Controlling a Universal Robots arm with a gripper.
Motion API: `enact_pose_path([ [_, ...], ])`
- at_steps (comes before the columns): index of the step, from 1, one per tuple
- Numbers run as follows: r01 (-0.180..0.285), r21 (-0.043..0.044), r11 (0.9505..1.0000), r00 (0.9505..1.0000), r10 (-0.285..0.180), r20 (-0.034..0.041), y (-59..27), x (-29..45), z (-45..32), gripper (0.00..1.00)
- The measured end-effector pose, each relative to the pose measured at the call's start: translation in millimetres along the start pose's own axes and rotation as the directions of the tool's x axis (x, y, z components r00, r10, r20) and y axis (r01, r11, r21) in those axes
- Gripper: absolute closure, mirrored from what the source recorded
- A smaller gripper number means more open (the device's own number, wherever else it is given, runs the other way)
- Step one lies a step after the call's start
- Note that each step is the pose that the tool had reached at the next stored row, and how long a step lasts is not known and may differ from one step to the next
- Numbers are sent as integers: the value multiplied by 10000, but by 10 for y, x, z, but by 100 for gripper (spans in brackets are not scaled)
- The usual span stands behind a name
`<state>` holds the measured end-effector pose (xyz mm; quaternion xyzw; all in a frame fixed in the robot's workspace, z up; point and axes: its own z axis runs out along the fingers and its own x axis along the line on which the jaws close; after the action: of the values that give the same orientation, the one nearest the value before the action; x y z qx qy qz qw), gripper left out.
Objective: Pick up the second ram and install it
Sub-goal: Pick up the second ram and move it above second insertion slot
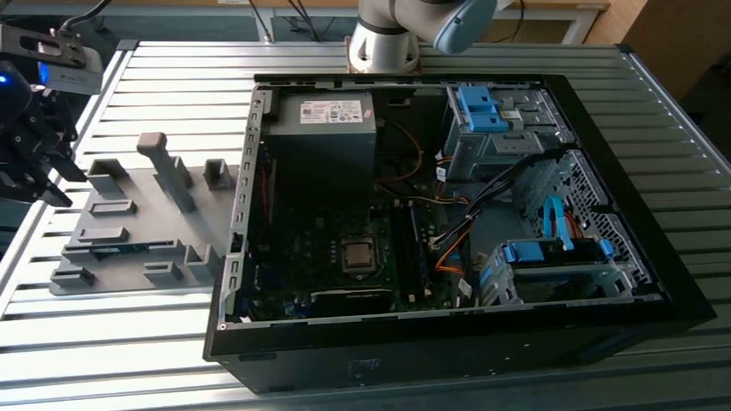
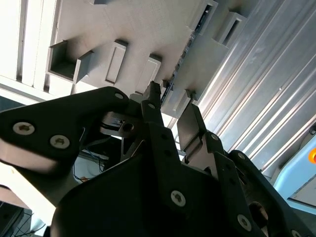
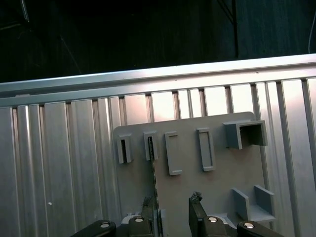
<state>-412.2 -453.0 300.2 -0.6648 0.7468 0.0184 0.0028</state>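
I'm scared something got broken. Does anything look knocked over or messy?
Nothing stands out. The second ram stands on edge, straight in its slots on the grey holder plate. The gripper hangs open over it. The computer case lies open on the table, with nothing spilled around it.

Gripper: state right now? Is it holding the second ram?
Gripper: open, holding nothing. The second ram sits in the grey holder tray.
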Motion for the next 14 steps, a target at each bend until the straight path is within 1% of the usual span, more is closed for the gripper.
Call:
enact_pose_path([
  [9, 0, 0, 10000, 10000, 0, 2, 0, 1, 3, 59],
  [14, 132, -4, 9999, 9999, -132, -2, -2, 6, 79, 59],
])
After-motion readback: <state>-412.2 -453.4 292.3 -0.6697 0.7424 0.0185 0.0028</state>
